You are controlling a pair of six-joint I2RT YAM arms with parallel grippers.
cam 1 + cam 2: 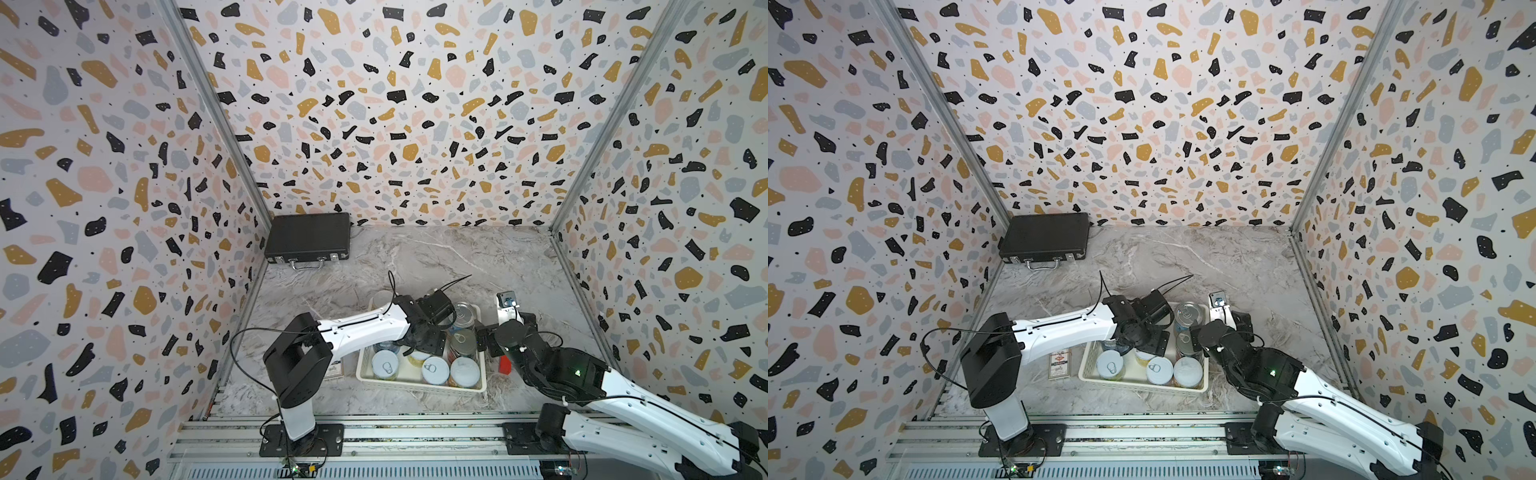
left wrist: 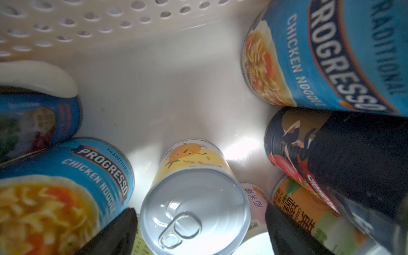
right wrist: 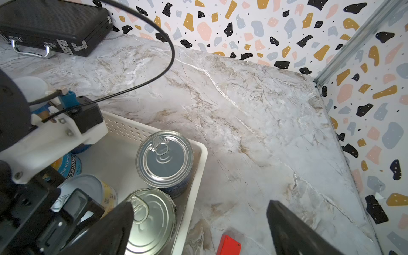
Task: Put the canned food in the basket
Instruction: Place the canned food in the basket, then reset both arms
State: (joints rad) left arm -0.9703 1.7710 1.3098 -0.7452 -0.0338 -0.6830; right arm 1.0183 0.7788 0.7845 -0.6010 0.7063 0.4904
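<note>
Left gripper (image 2: 199,231) is hanging inside the basket (image 1: 419,385), jaws standing apart on either side of a yellow-labelled can (image 2: 194,198) without pinching it. The can is standing upright on the basket floor among the other cans (image 1: 464,372). Right gripper (image 3: 199,229) is hovering beside the basket over the desk (image 3: 254,123), jaws spread wide and empty.

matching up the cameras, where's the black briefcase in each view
Top view: black briefcase lies at the table's far left corner, against the walls.
Top view: same corner, handle facing the robot.
Left wrist: not in it; only the basket's inside and cans show.
Right wrist: upper left of the picture, beyond the basket.
Shared landmark: the white basket, seen in all four.
</note>
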